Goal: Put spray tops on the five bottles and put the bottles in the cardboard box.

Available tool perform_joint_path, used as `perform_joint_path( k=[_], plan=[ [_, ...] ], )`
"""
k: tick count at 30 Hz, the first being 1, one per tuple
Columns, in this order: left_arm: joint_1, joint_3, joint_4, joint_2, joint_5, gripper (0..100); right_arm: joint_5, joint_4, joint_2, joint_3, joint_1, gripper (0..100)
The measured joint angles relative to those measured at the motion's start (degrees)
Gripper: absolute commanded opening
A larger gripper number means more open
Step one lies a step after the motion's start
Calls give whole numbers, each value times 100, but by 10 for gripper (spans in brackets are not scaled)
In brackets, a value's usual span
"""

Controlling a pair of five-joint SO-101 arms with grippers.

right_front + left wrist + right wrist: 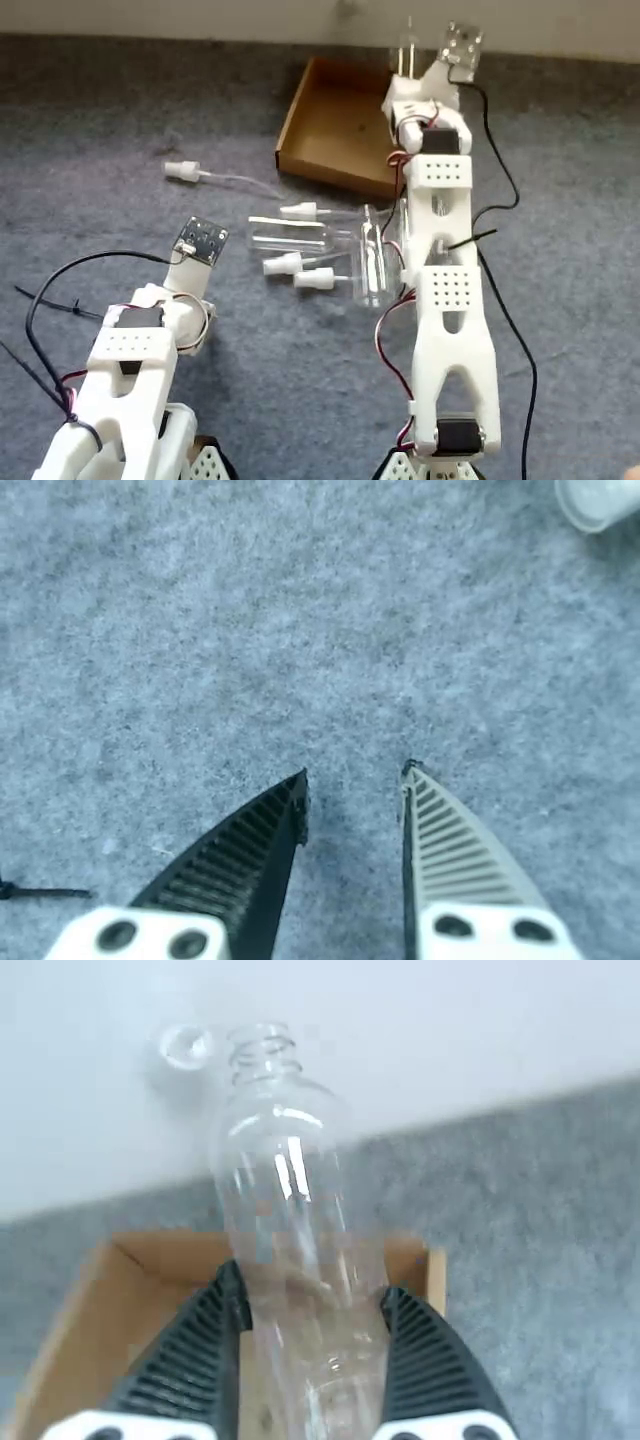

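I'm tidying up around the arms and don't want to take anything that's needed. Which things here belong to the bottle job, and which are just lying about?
Belongs to the job:
held bottle
lying bottles
loose spray tops
cardboard box

Just lying about:
black cable tie
arm cables, part of the rig rather than the job

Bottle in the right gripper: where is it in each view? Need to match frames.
High view: top, right of centre, the bottle in the right gripper, by the cardboard box's far right corner.
Right wrist view: centre, bottle between the fingers, bare neck pointing away.
Left wrist view: faces grey carpet past the open left gripper.
Shared landmark: the box, right by the bottle in the high and right wrist views.
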Motion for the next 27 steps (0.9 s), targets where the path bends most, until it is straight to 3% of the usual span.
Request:
perform_joint_path(
  k=[8,18,27],
  plan=[
    [0,0,0,0,0,153,0,352,-844,0,-44,5],
    [0,0,0,0,0,153,0,2382,-2338,0,-53,5],
    [0,0,0,0,0,153,475,3956,-3666,-9,-343,5]
  ],
)
